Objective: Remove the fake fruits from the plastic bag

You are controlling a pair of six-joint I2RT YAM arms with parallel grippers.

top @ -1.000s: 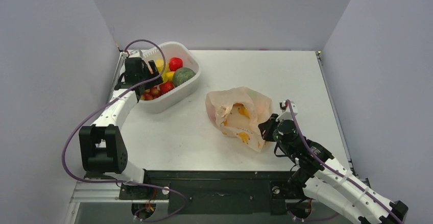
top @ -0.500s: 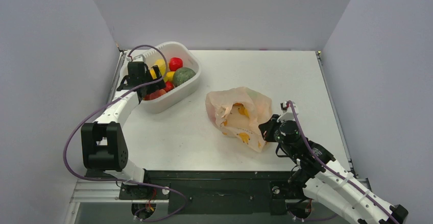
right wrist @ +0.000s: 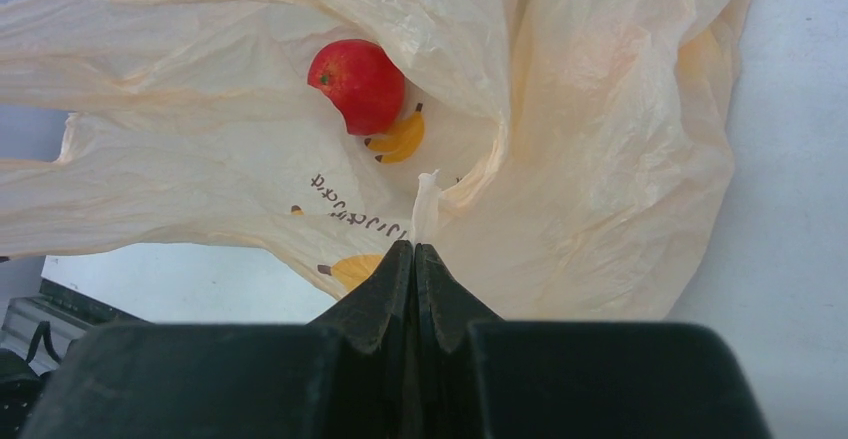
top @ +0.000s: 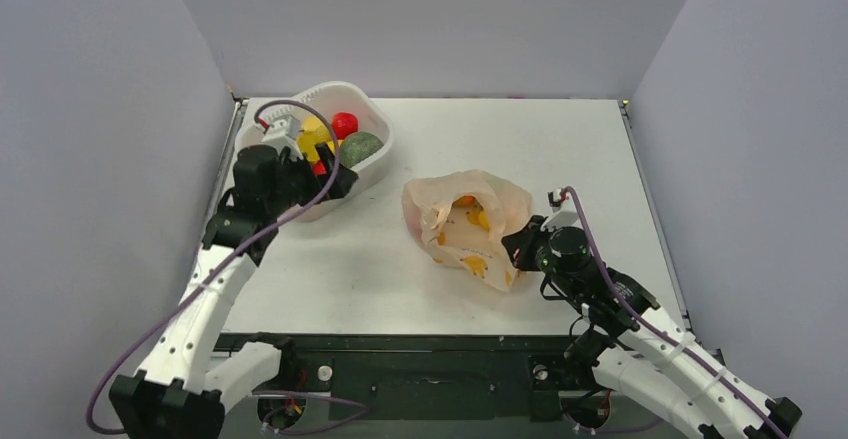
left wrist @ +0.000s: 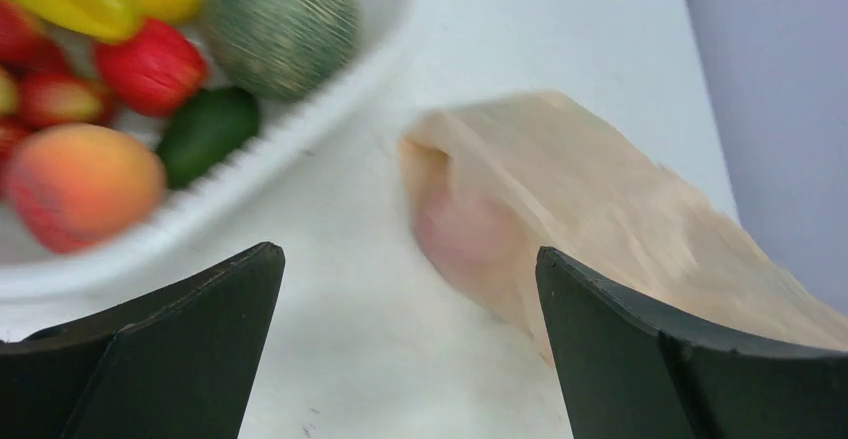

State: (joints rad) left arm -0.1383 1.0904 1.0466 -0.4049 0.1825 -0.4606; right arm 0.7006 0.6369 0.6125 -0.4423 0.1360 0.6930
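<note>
The pale peach plastic bag lies crumpled mid-table; it also shows in the left wrist view and the right wrist view. A glossy red fake fruit sits inside its open mouth, seen from above as a red-orange spot. My right gripper is shut on a fold of the bag's near right edge. My left gripper is open and empty, above the table between the basket's front rim and the bag.
A white slotted basket stands at the back left, its rim near my left gripper. It holds yellow, red and peach fruits and a dull dark-green round fruit. Grey walls close in on three sides.
My left gripper has come out of the basket and swung forward and right, now over the table facing the bag. My right gripper has stayed shut on the bag, shifting it slightly.
</note>
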